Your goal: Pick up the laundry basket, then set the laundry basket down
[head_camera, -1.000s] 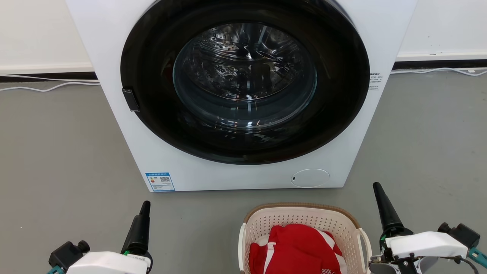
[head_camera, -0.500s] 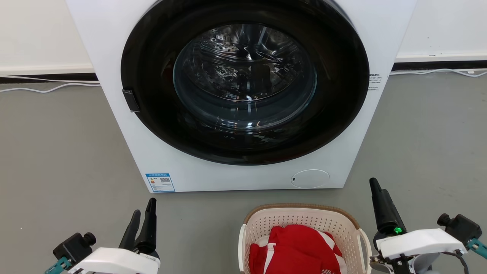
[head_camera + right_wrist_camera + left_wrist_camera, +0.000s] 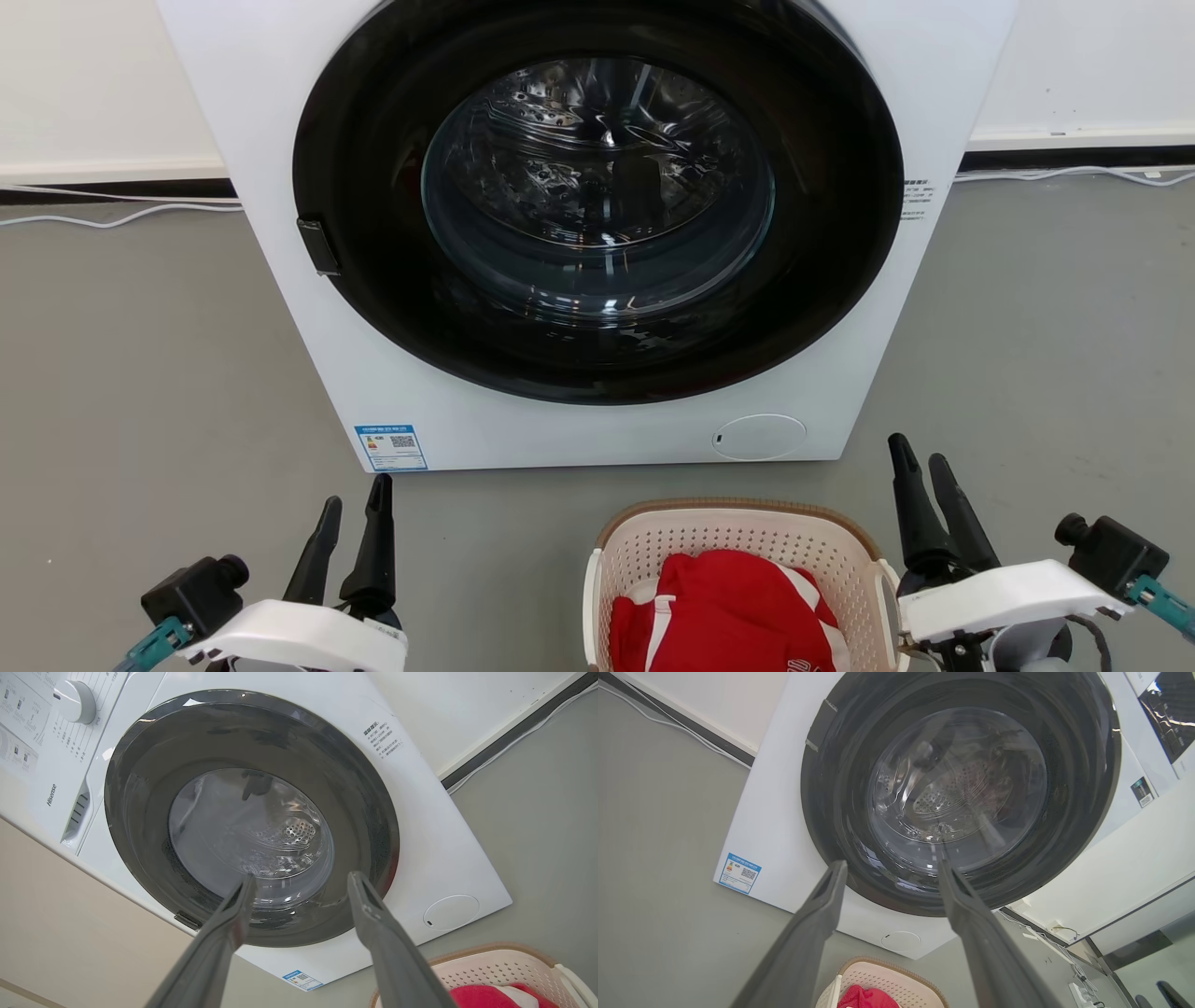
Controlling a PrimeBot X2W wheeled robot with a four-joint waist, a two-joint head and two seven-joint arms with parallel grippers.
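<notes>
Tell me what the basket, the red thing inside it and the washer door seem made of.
Basket: probably matte cream plastic, with moulded rows of holes; brown rim looks woven. Red thing: soft cloth, creased, with white stripes. Washer door: glossy dark ring, likely plastic, around clear glass showing reflections.

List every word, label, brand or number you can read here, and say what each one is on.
"Hisense": brand name on the washer, on its control panel, seen in the right wrist view.
Blue sticker with a QR code, on the washer's lower front: too small to read.
Printed lines beside the door: too small to read.
Print around the dial: blurred, unreadable.
</notes>
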